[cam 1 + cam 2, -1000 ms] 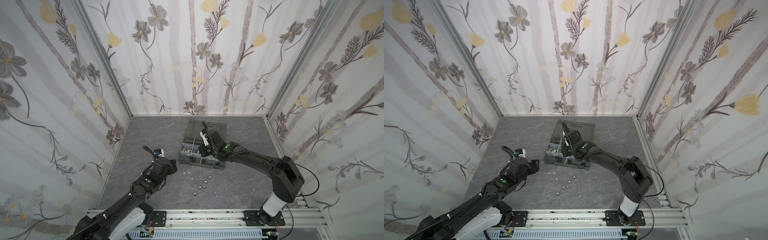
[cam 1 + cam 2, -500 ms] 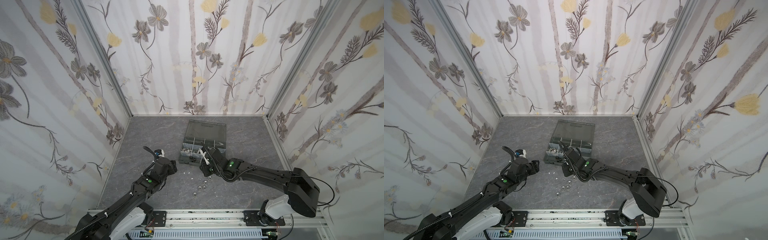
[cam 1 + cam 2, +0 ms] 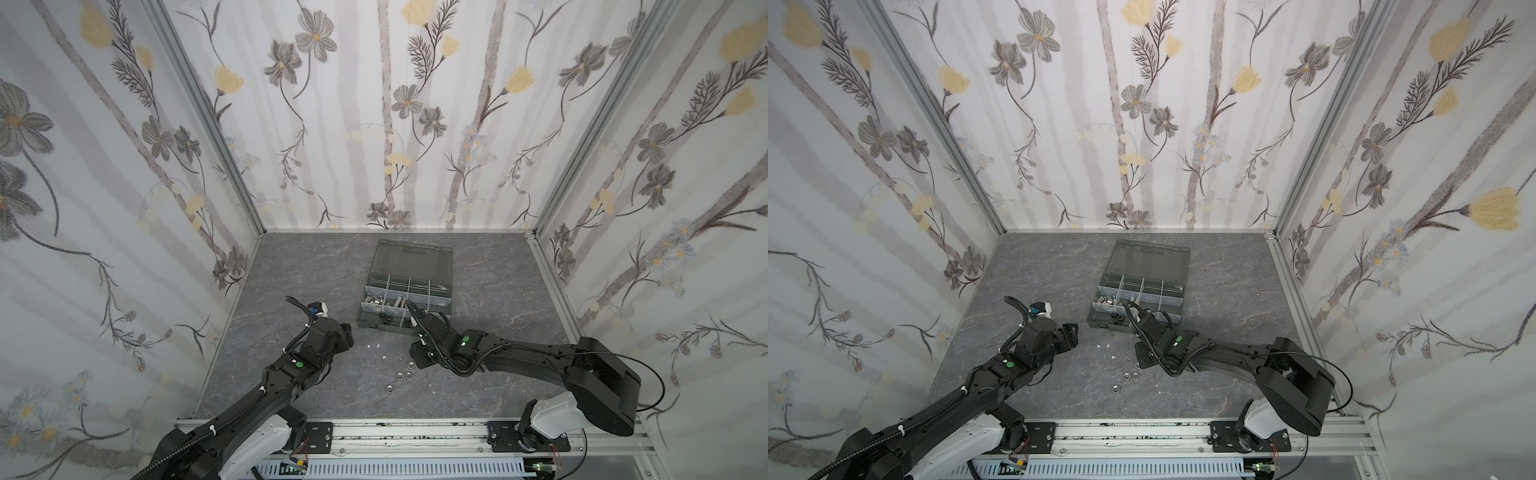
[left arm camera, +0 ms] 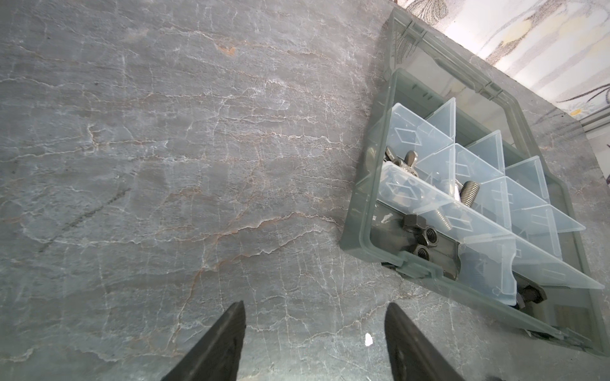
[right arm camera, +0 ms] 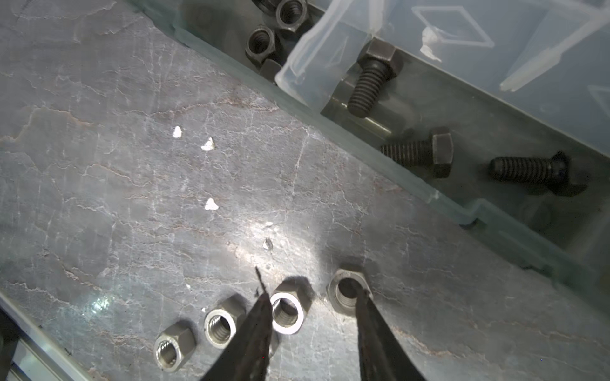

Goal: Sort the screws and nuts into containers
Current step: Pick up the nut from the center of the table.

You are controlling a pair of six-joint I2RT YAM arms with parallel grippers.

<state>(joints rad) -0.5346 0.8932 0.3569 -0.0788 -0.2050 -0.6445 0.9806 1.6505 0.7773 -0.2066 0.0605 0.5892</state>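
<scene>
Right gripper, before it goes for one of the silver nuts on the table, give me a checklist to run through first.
1. Right gripper jaws apart, nothing held: ok.
2. Target silver nut lies between the fingers: ok.
3. Fingers clear of the neighbouring nut: not ok, one fingertip overlaps it in the right wrist view.
4. Case lid open: ok.
5. Left gripper open, away from the loose nuts: ok.
6. Which compartment takes silver nuts: cannot tell.
</scene>
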